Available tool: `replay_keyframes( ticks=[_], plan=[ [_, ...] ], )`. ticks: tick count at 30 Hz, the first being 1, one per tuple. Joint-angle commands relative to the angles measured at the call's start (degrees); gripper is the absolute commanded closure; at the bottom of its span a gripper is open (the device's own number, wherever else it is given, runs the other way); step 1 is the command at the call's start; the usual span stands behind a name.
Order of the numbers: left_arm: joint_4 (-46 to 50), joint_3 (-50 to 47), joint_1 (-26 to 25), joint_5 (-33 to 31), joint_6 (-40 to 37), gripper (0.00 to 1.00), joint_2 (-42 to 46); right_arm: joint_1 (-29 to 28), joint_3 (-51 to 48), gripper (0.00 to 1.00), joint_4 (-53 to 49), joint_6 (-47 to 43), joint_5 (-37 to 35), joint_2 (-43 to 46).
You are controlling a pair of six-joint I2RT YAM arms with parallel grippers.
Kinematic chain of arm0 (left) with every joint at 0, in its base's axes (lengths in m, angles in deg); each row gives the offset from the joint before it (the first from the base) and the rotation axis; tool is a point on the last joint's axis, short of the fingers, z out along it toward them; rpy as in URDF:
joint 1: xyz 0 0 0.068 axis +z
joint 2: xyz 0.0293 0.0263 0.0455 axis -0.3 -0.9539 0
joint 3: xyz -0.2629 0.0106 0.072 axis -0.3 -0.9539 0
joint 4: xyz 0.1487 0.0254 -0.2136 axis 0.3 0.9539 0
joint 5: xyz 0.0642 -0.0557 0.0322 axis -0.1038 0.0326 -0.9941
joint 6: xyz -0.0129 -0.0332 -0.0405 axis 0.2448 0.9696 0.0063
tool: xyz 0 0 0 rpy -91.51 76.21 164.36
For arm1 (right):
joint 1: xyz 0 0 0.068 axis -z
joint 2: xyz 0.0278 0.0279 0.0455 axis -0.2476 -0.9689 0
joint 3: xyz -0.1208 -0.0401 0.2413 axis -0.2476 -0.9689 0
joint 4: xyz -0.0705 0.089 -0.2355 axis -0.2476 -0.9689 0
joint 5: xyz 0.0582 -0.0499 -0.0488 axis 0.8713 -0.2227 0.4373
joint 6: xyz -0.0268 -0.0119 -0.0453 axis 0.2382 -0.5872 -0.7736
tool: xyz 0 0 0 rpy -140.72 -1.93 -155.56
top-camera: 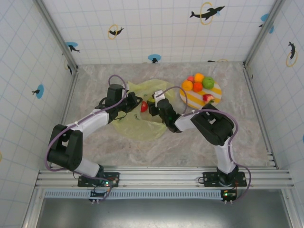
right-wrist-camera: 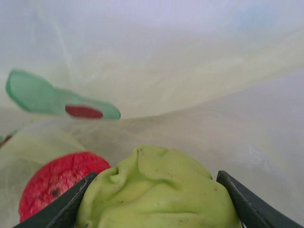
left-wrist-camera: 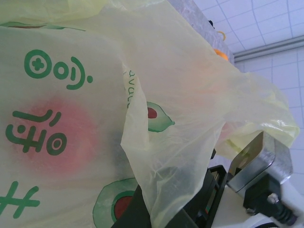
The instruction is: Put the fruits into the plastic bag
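Green lumpy toy pear (right-wrist-camera: 156, 183) sits squeezed in my right gripper (right-wrist-camera: 154, 209), inside the thin yellow plastic bag (right-wrist-camera: 199, 61) — I'd let go softly, missing the bumpy red fruit (right-wrist-camera: 50, 185) just left.

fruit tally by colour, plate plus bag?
orange round toy fruits: 3, on the yellow-and-white striped plate
red toy fruits: 3, one inside the translucent yellow-green plastic bag
green toy fruits: 2, one in the right gripper
Total: 8

Top overhead, distant; wrist views close-up, sharing plastic bag (top-camera: 138, 128).
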Motion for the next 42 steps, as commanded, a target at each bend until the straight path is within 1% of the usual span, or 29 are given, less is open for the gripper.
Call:
replay_keyframes(
  ticks=[1, 4, 6, 10, 14, 22, 26, 30, 36, 38, 41, 42],
  plan=[
    [-0.71, 1.52, 0.51, 1.00, 0.37, 1.00, -0.60, -0.24, 3.58, 0.36, 4.78, 6.18, -2.56, -2.15],
    [-0.65, 1.44, 0.51, 1.06, 0.28, 1.00, -0.87, -0.24, 6.36, 0.33, 3.22, 10.88, -1.21, -3.77],
    [-0.60, 1.64, 0.55, 0.99, 0.19, 1.00, -0.97, -0.22, 7.56, 0.28, 1.52, 12.46, -0.34, -3.97],
    [-0.17, 1.74, 0.51, 0.83, -0.16, 1.00, -0.96, 0.09, 5.66, 0.16, -1.36, 11.61, -0.27, -0.87],
    [0.02, 1.74, 0.58, 0.18, -0.57, 1.00, -0.64, 0.54, 1.15, 0.10, -4.62, 7.85, 1.11, 4.35],
    [0.33, 1.74, 0.98, -0.72, -1.03, 1.00, -0.65, 0.40, -8.76, 0.10, -14.45, -2.65, 7.43, 17.52],
    [0.98, 1.99, 1.14, -1.93, -2.02, 1.00, -1.12, 0.46, -12.21, 0.10, -21.74, -7.08, 13.71, 25.37],
    [1.53, 2.18, 1.20, -3.21, -2.88, 1.00, -1.32, 0.78, -15.39, 0.11, -29.99, -9.35, 18.21, 33.69],
    [1.17, 2.03, 1.17, -3.62, -2.96, 1.00, -1.14, 3.34, -20.21, 0.10, -34.57, -7.46, 26.55, 45.33],
    [1.46, 2.26, 1.13, -4.26, -3.40, 1.00, -0.99, 4.67, -20.87, 0.10, -36.39, -6.62, 26.01, 48.60],
    [1.51, 2.24, 1.17, -5.36, -3.84, 1.00, -0.88, 7.68, -22.21, 0.09, -38.55, -4.68, 22.25, 53.09],
    [1.51, 2.15, 1.13, -5.57, -3.77, 1.00, -0.88, 9.27, -23.13, 0.09, -38.27, -3.49, 23.09, 54.41]
  ],
)
